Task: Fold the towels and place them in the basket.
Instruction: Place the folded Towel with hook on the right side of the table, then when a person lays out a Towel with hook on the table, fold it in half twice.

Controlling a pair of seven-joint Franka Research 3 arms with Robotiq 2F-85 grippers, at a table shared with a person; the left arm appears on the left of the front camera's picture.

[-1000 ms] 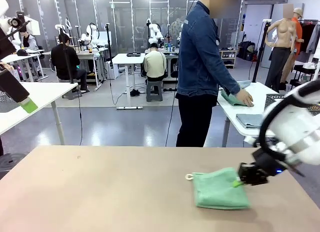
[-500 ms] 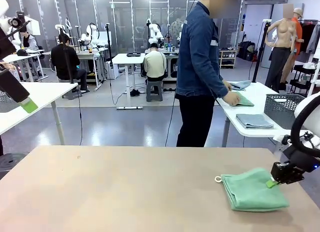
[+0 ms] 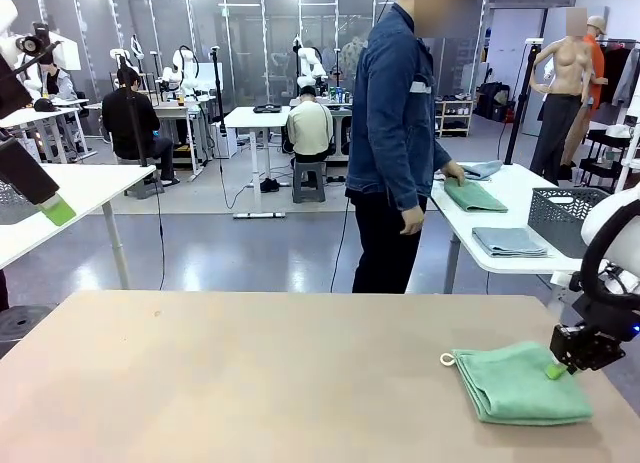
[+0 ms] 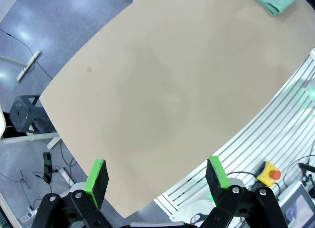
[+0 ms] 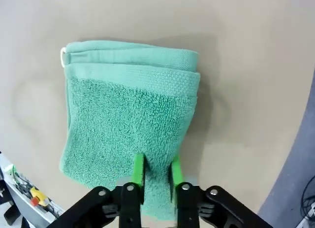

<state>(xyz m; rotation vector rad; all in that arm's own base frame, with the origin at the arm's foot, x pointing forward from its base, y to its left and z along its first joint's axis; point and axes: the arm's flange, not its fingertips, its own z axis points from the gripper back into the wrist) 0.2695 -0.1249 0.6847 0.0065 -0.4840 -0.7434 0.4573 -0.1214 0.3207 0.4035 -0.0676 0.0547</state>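
Observation:
A folded mint green towel with a small white loop lies on the tan table near its right edge. My right gripper sits at the towel's right edge. In the right wrist view its green pads stand close together, pinching a ridge of the towel between them. My left gripper hangs open and empty high over the table's left side, and the towel shows far off in its view. The dark mesh basket stands on the white side table at the right.
A person in a denim jacket stands beyond the table beside the white side table. On it lie a green cloth and folded grey-blue cloths. The towel lies close to the tan table's right edge.
My right gripper has dragged the green towel rightward toward the table's right edge. The person has lifted a hand off the cloth on the side table.

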